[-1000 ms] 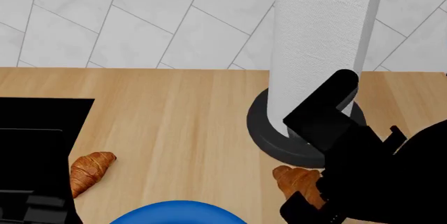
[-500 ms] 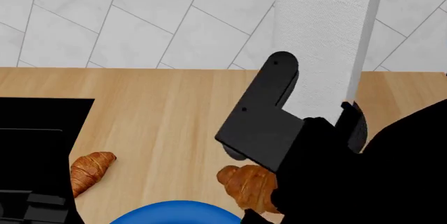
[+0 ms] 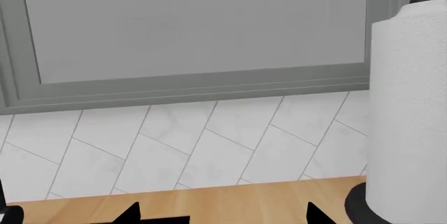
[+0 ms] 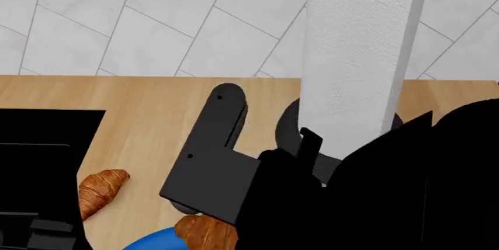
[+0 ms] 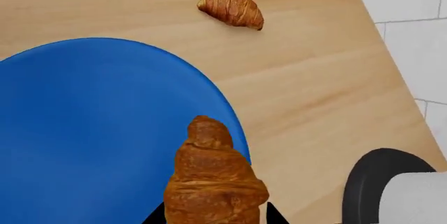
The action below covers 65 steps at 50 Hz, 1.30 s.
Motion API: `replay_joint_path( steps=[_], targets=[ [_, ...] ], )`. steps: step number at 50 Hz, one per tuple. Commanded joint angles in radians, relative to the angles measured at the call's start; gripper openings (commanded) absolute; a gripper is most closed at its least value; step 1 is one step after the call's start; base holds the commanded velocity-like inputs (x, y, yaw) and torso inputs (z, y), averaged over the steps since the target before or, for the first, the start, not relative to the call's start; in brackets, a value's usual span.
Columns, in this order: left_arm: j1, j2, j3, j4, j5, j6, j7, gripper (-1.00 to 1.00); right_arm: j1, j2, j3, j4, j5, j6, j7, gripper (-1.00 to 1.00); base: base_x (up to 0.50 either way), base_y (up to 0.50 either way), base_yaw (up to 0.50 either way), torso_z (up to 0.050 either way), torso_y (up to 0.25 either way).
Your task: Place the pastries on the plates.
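While the right gripper (image 5: 209, 219) is holding one croissant (image 5: 211, 177) between its closed fingers over the rim of the blue plate (image 5: 84, 130), the second croissant (image 4: 100, 190) is lying on the wooden surface (image 4: 156, 121) well apart, beside a black block (image 4: 39, 168). Just behind the right arm (image 4: 234, 168), the paper towel roll (image 4: 354, 45) is standing on its black base (image 5: 380, 182) and crowding the space; the left gripper's fingers (image 3: 129, 214) are gaping.
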<state>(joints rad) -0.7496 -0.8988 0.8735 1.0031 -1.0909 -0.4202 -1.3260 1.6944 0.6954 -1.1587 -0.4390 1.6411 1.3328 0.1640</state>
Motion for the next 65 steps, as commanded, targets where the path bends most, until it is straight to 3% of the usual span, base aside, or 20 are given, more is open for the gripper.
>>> replay_joint_path(
  steps=[1, 44, 45, 65],
  targets=[
    [0.001, 0.001, 0.005, 0.001, 0.002, 0.002, -0.002, 1.00, -0.009, -0.049, -0.004, -0.031, 0.022, -0.020, 0.000, -1.00, 0.00, 0.00, 0.00, 0.000, 0.000],
    [-0.002, 0.001, 0.019, 0.003, 0.006, 0.008, -0.010, 1.00, -0.021, -0.092, -0.033, -0.110, 0.137, -0.062, 0.072, -1.00, 0.00, 0.00, 0.00, 0.000, 0.000],
    [-0.003, 0.001, 0.019, 0.002, 0.006, 0.007, -0.010, 1.00, -0.021, -0.091, -0.035, -0.114, 0.138, -0.062, 0.072, 1.00, 0.00, 0.00, 0.00, 0.000, 0.000],
    [-0.008, 0.004, 0.023, -0.007, 0.006, 0.013, -0.002, 1.00, 0.083, -0.016, 0.002, -0.140, 0.259, -0.083, 0.136, 1.00, 0.00, 0.00, 0.00, 0.000, 0.000]
  ],
)
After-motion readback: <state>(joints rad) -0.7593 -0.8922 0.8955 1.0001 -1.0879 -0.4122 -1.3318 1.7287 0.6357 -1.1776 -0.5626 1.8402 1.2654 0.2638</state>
